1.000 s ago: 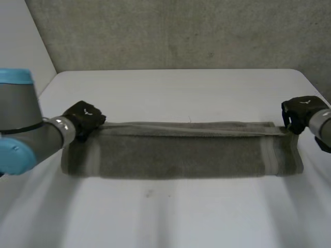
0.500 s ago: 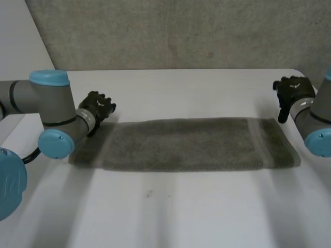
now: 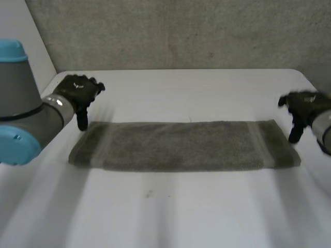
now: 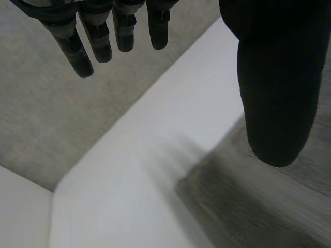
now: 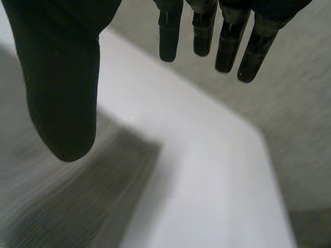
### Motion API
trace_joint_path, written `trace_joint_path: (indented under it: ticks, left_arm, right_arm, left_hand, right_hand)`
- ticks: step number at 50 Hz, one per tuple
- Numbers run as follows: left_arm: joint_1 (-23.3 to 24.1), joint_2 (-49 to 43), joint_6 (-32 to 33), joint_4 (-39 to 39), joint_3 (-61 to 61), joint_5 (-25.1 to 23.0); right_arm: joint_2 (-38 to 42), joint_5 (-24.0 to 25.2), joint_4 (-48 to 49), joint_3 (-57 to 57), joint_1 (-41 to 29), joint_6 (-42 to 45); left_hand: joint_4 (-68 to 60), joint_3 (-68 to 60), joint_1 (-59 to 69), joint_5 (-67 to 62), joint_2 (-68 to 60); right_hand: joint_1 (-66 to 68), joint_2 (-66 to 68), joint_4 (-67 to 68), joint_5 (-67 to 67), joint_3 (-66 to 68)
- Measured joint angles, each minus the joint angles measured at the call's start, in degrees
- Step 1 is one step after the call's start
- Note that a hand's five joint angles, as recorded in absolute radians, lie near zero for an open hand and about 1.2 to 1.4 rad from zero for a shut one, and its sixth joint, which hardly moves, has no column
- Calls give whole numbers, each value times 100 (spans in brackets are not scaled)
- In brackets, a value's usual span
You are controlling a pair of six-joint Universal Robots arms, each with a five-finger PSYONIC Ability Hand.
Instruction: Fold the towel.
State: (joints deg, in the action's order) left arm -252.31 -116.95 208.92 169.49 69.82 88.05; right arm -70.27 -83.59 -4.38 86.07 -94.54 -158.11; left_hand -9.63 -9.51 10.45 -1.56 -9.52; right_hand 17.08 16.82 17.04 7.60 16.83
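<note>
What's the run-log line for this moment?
towel: flat strip, unheld | left hand: open, at left end | right hand: open, at right end

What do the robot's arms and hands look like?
The left arm is a thick grey tube with light-blue caps. The left robot hand and right robot hand are black, with slim fingers and a broad rounded thumb.

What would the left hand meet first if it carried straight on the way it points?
Probably the towel: the left hand hangs over its far corner, thumb lowest. Its fingers would reach bare table. Depth is unclear.
</note>
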Motion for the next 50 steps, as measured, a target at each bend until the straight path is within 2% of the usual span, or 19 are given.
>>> trace_joint_path:
  ticks: [7,16,24,29,31,34,36,43,50]
  left_arm:
    - [-34,400,-134,100,909,-325]
    - [-31,476,-129,252,1259,-510]
    - [-26,464,-125,328,1284,-505]
    - [-22,459,-130,333,1282,-500]
    - [-18,457,-131,333,1284,-499]
    - [-15,455,-132,332,1286,-499]
    - [-13,454,-133,332,1287,-499]
    - [6,453,-131,346,1303,-499]
    - [-4,483,-125,366,1396,-504]
  right_arm:
    - [-155,619,570,1216,289,217]
    - [-36,793,1500,1894,460,384]
    - [367,762,2069,1933,545,604]
    - [593,736,2176,1844,559,665]
    - [671,719,2192,1801,562,688]
    - [714,703,2196,1769,580,701]
    - [727,691,2198,1751,600,707]
    - [718,499,2219,1630,859,718]
    - [678,-17,2168,1206,1597,1056]
  left_hand:
    - [5,0,0,0,0]
    - [5,0,0,0,1]
    - [5,0,0,0,1]
    - [5,0,0,0,3]
    - [5,0,0,0,4]
    - [5,0,0,0,4]
    - [5,0,0,0,5]
    - [5,0,0,0,6]
    - [5,0,0,-1,7]
  right_hand:
    - [2,34,146,130,178]
    - [445,303,426,360,484]
    - [1608,1634,1594,1391,1633]
    - [1822,1823,1832,1608,1862]
    - [2727,2775,2678,2390,2786]
    - [4421,4684,4623,4189,4646]
    - [4599,5733,5678,4826,5647]
    - [4597,5878,6048,4828,5825]
    - [4600,5878,6048,4827,5825]
